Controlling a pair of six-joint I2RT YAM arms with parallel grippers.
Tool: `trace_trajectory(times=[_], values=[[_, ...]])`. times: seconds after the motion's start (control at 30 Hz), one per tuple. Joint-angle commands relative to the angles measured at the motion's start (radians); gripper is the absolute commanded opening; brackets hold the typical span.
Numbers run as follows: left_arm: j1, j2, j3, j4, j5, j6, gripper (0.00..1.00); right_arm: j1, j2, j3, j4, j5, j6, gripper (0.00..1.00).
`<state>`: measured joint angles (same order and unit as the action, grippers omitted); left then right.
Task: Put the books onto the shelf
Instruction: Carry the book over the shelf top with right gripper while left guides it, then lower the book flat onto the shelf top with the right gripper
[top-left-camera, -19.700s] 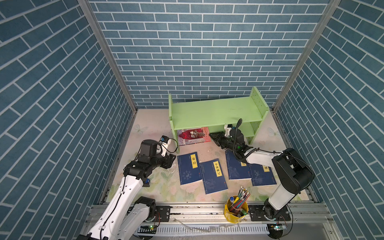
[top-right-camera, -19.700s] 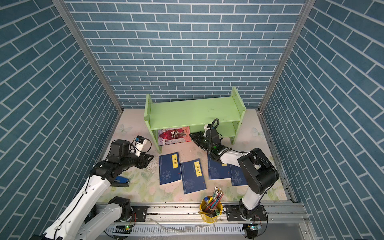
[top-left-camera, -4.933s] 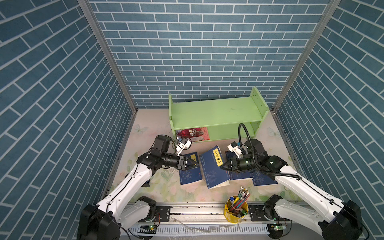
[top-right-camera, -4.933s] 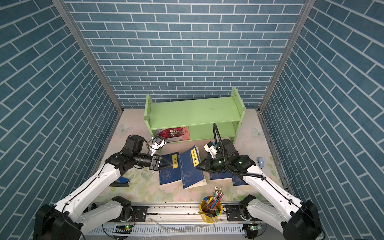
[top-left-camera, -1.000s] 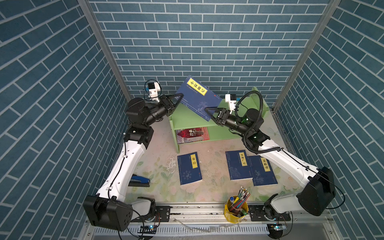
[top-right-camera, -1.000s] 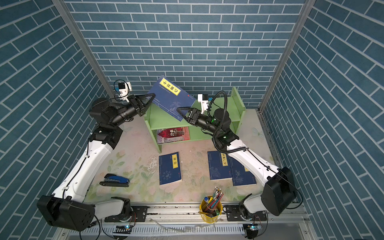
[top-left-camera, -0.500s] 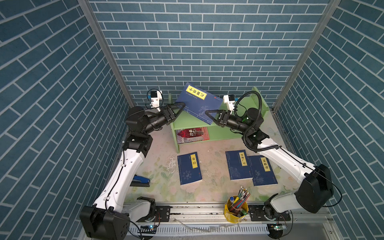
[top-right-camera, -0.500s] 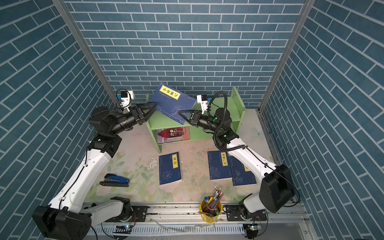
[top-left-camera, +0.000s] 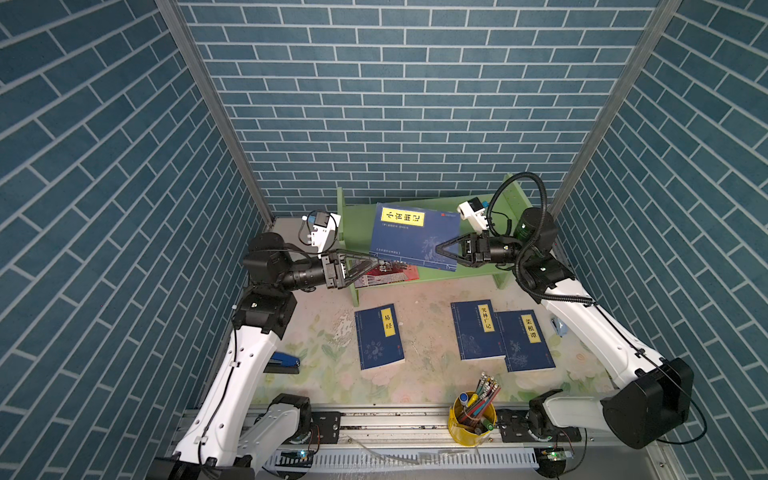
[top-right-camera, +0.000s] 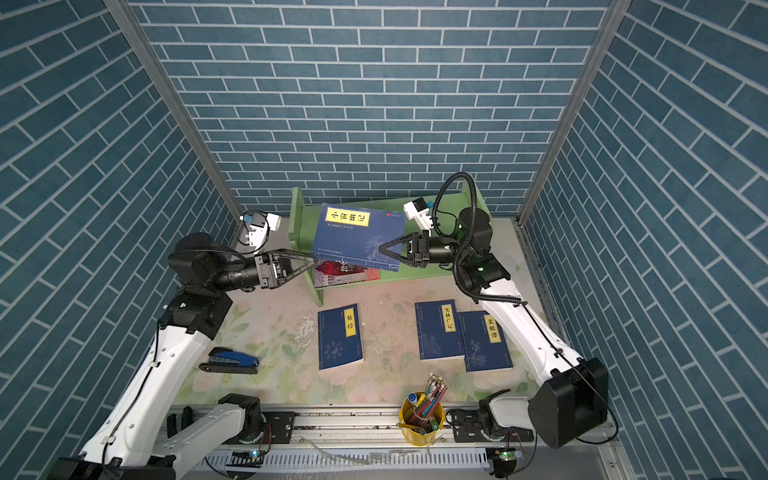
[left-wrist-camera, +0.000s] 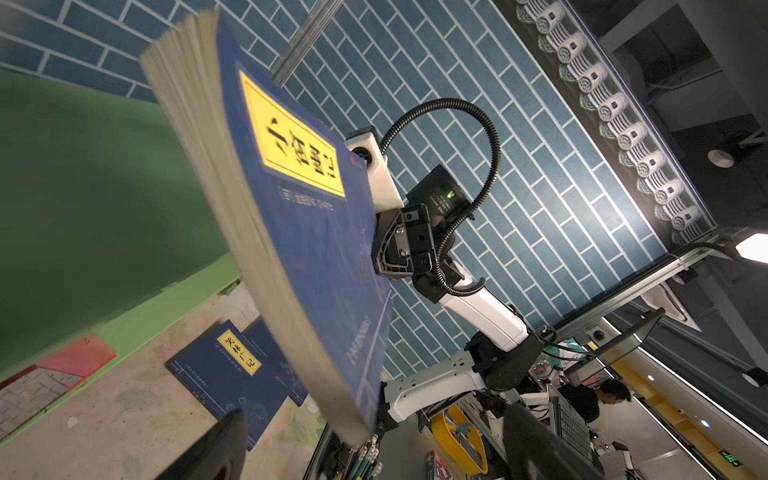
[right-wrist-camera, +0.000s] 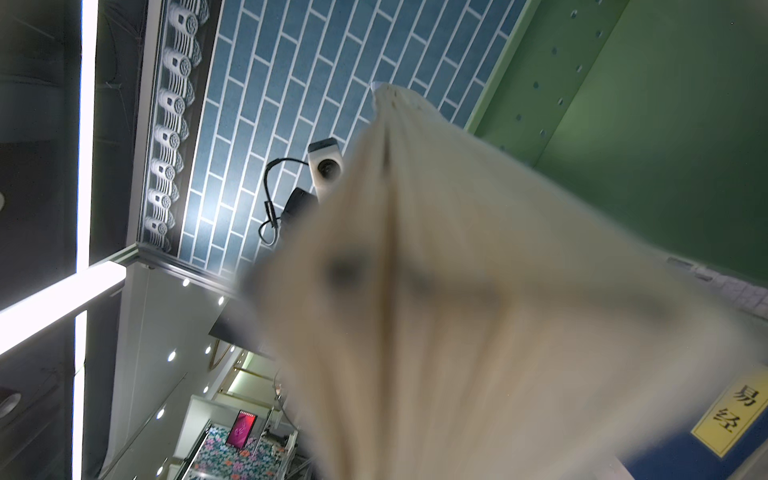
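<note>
The right gripper (top-left-camera: 438, 250) is clamped on one edge of a navy book (top-left-camera: 415, 235), which is tilted over the green shelf (top-left-camera: 355, 224); maybe it touches the shelf, this is unclear. The left gripper (top-left-camera: 376, 262) stands wide near the book, holding nothing.

Blue stapler (top-right-camera: 230, 360) lying on my left side of the floral tabletop (top-right-camera: 386, 365), yellow cup (top-right-camera: 417, 428) at the front edge to my right, coloured pens (top-right-camera: 430, 392) standing in it, blue brick-pattern walls (top-right-camera: 374, 104) around
</note>
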<state>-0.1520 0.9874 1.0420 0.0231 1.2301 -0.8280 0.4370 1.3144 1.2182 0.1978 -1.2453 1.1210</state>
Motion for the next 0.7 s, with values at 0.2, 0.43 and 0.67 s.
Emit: trace_trajectory(times=[0.2,0.43,0.67], values=[[0.011,0.042,-0.016,0.116,0.017,-0.163,0.98,-0.006,-0.066,0.099,-0.302,-0.152,-0.247,0.00],[-0.004,0.067,0.027,0.201,0.038,-0.260,0.86,-0.006,-0.049,0.104,-0.322,-0.135,-0.273,0.00],[-0.021,0.077,0.029,0.209,0.009,-0.266,0.82,-0.006,-0.014,0.122,-0.313,-0.117,-0.276,0.00]])
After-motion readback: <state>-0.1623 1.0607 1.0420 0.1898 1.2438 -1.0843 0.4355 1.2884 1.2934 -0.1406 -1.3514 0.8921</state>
